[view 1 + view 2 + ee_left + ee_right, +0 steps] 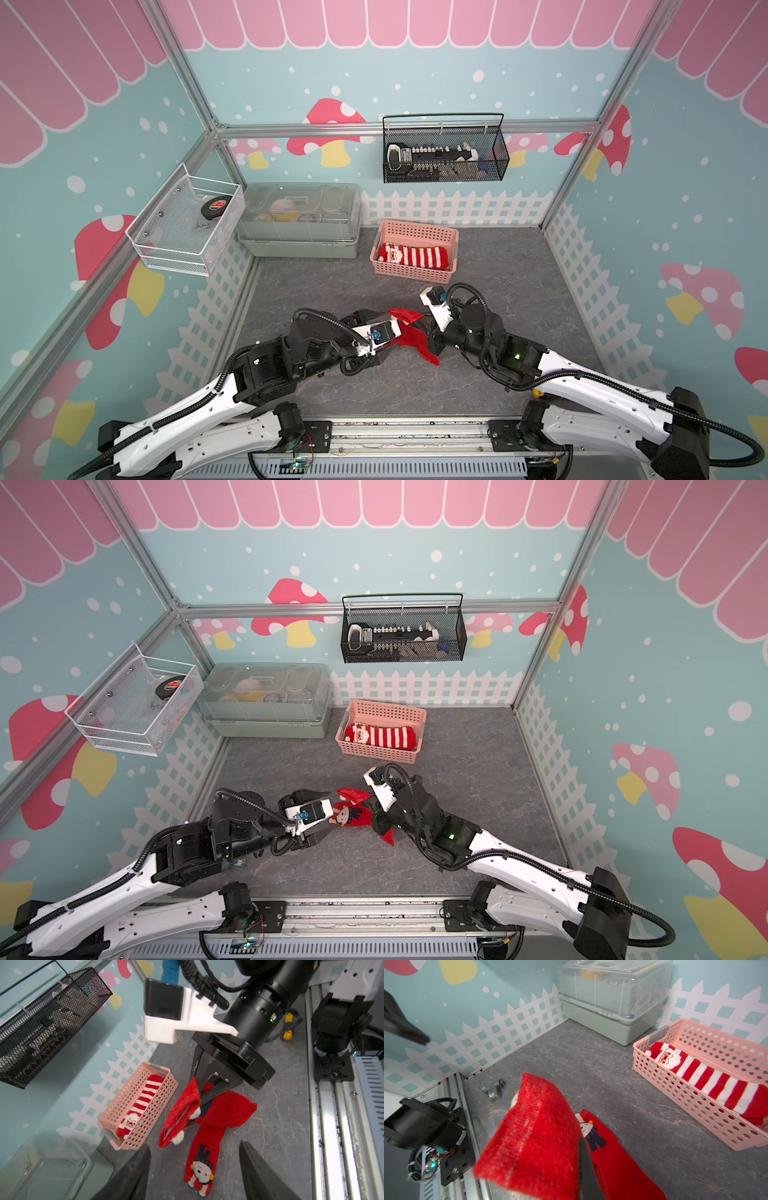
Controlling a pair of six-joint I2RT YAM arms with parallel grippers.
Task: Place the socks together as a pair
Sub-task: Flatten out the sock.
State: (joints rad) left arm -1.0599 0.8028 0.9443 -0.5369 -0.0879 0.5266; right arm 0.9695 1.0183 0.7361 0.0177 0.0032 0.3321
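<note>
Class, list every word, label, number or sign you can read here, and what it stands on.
No text can be read.
Red logo on the black disc in the white wire basket: too small.
White print on the black item in the black mesh basket: too blurred.

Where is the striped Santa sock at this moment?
In both top views the striped sock lies inside the pink basket, which stands before the white fence, just right of the green box.
</note>
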